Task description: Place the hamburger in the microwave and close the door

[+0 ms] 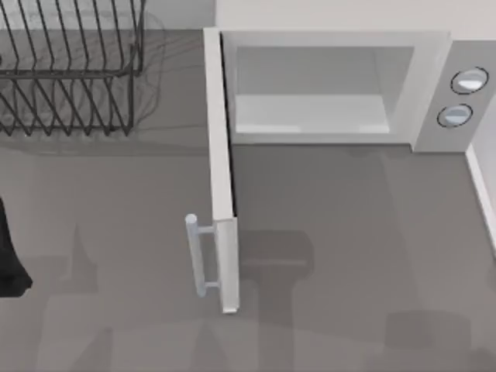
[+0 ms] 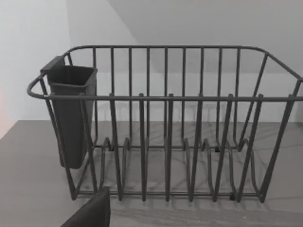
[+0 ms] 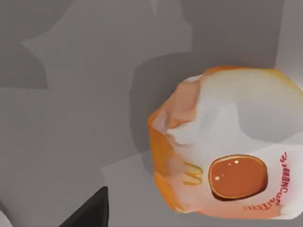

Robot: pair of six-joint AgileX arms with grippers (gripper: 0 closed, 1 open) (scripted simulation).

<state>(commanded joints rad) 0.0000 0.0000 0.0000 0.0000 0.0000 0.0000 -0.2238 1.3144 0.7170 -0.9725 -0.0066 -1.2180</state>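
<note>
Close under the right wrist, the hamburger (image 3: 222,146) shows a yellow arches logo; pincer state untellable.

— Seen of the left arm (image 1: 11,260) from above? Plain black, a bulky matte form, no markings.

— And at the wrists? A dark, flat-faced, angular finger tip (image 2: 92,211) on the left; same black wedge (image 3: 90,210) on the right.
</note>
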